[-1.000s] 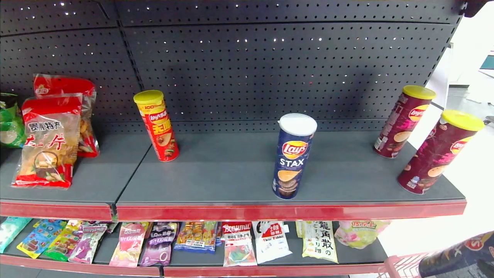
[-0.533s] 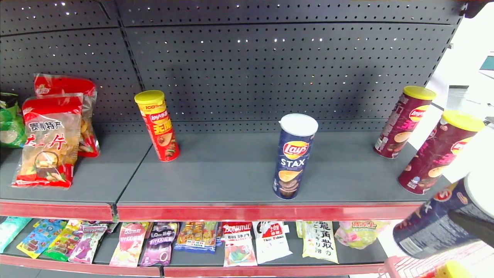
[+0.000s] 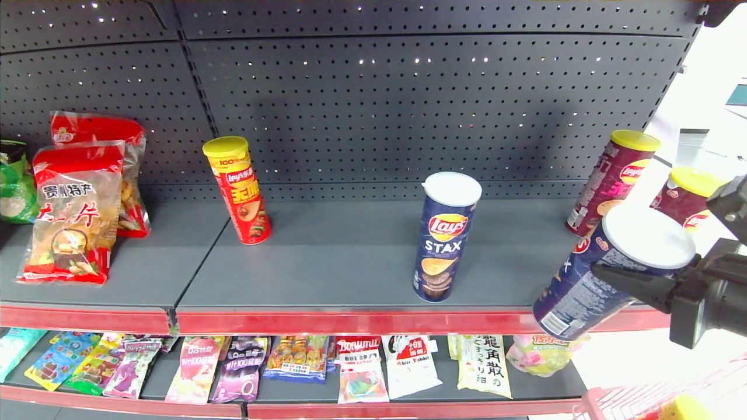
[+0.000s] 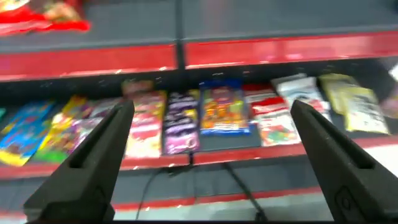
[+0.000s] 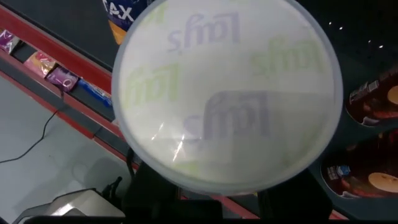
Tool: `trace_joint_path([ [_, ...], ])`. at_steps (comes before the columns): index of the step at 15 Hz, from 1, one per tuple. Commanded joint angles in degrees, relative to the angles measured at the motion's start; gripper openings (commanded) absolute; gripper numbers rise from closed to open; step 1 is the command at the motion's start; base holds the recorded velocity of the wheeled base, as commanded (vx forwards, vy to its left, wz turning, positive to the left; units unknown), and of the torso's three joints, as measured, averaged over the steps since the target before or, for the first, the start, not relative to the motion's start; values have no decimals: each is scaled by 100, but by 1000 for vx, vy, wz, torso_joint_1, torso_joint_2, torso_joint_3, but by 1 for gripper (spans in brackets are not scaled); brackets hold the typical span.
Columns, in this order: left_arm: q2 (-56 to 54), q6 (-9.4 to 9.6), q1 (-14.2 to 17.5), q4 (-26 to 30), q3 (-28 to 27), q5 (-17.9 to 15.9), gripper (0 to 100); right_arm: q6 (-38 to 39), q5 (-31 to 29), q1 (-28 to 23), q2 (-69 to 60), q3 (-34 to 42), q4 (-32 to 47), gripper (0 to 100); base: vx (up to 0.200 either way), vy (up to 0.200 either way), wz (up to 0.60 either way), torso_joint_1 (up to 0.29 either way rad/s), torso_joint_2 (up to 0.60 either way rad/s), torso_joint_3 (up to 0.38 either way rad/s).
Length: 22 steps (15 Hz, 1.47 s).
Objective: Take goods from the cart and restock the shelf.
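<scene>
Presently: right hand point(image 3: 633, 280) clamped on a navy can point(image 3: 575, 294) at the shelf's point(image 3: 350, 256) right end.

The fingers close around the can just below its white lid point(image 3: 648, 236). It is tilted, lid up and toward the robot's right, with its base level with the shelf's red front lip point(image 3: 408, 321). It hangs right of the upright navy can point(image 3: 443, 236) and in front of two maroon cans point(image 3: 613, 181). The cart point(image 3: 607, 402) sits below. The left hand point(image 4: 211, 115) is low, with fingers spread wide and nothing between them, and faces the lower shelf's snack packets point(image 4: 180, 121).
</scene>
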Motion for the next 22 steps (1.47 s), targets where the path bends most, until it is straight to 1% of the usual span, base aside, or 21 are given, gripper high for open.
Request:
trace_joint_path([
  [1,141,-11,865,12,5,113,100,1,-1,1,128,23,-5,0,0,0,0,0,0,0],
  [2,141,-46,979,12,5,113,100,1,-1,1,128,15,-5,0,0,0,0,0,0,0],
  [3,-18,-55,979,-5,13,87,100,1,-1,1,137,15,-5,0,0,0,0,0,0,0],
  [4,-440,-2,882,-23,22,-98,100,1,-1,1,128,23,-5,0,0,0,0,0,0,0],
  [5,-686,42,944,-120,84,-379,100,1,-1,1,128,23,-5,0,0,0,0,0,0,0],
  [6,-800,24,1058,-357,189,-695,100,10,-1,-8,102,76,-5,0,0,0,0,0,0,0],
  [7,-800,-11,1040,-621,295,-1056,100,10,-1,-26,76,164,-5,0,0,0,0,0,0,0],
  [8,-765,-11,1040,-603,286,-1109,100,10,8,-26,84,173,-5,0,0,0,0,0,0,0],
  [9,-800,-11,1040,-621,295,-1065,100,10,8,-8,128,155,-14,0,0,0,0,0,0,0],
  [10,-800,138,1040,-700,347,-1021,100,19,8,-26,137,147,-14,0,0,0,0,0,0,0],
  [11,-809,420,1040,-594,391,-1012,100,19,8,-26,137,155,-14,0,0,0,0,0,0,0],
  [12,-774,191,1040,-489,374,-968,100,19,8,-26,120,173,-14,0,0,0,0,0,0,0],
  [14,-800,33,1040,-498,383,-942,100,81,8,-26,128,173,-14,0,0,0,0,0,0,0],
  [15,-800,7,1040,-506,383,-906,100,124,8,-26,146,164,-14,0,0,0,0,0,0,0],
  [18,-800,15,1040,-506,391,-889,100,133,17,-26,243,41,-23,0,0,0,0,0,0,0],
  [22,-800,15,1040,-506,383,-889,100,160,17,-26,875,-627,-41,0,0,0,0,0,0,0],
])
